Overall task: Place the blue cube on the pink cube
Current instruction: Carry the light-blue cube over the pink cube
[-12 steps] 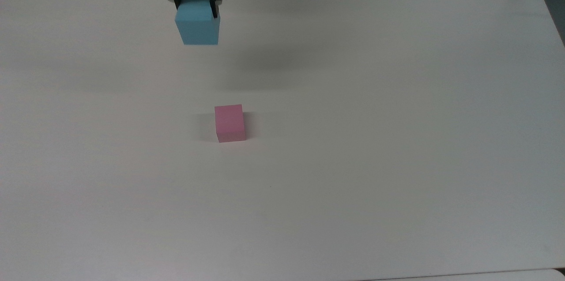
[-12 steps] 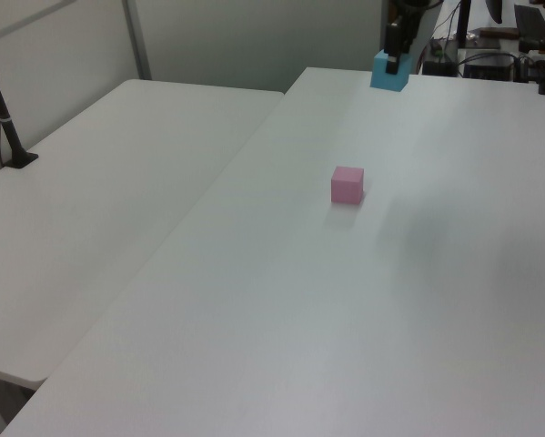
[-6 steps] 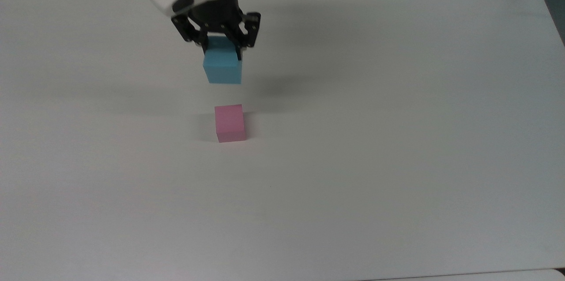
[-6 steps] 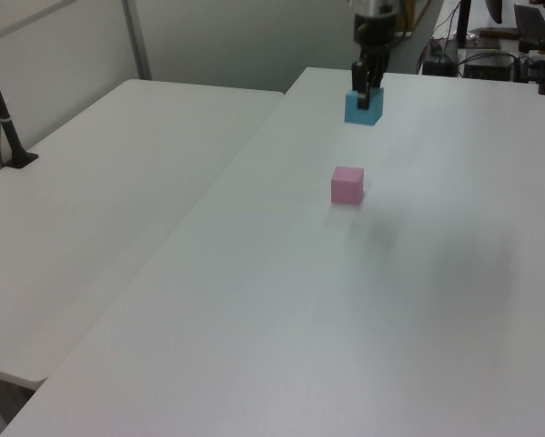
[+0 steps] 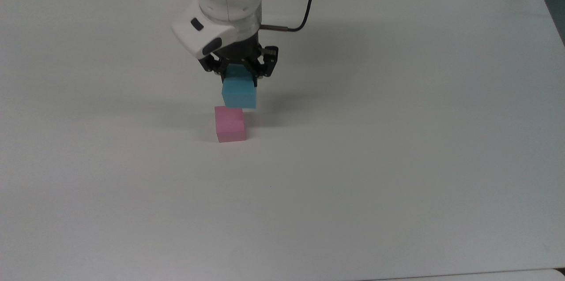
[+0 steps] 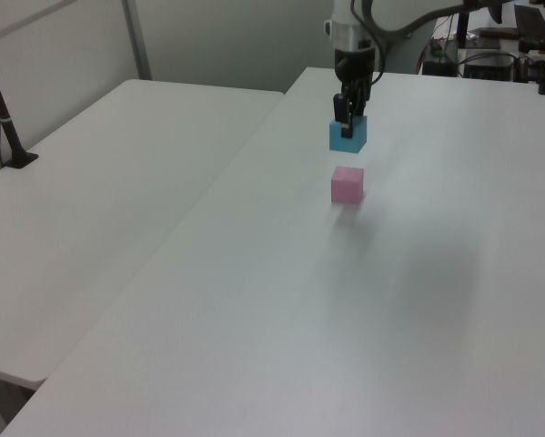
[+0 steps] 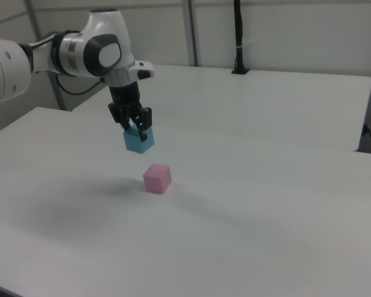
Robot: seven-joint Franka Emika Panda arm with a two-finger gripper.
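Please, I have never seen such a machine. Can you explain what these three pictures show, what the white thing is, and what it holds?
The white thing is a robot arm. At its end is a black gripper with two fingers, shut on a blue cube held in the air. A pink cube stands on the white table, apart from the blue one. All three pictures show one moment: the top view looks down on the table, the left view and the right view look from opposite sides. In the right view the blue cube hangs above and a little to one side of the pink cube.
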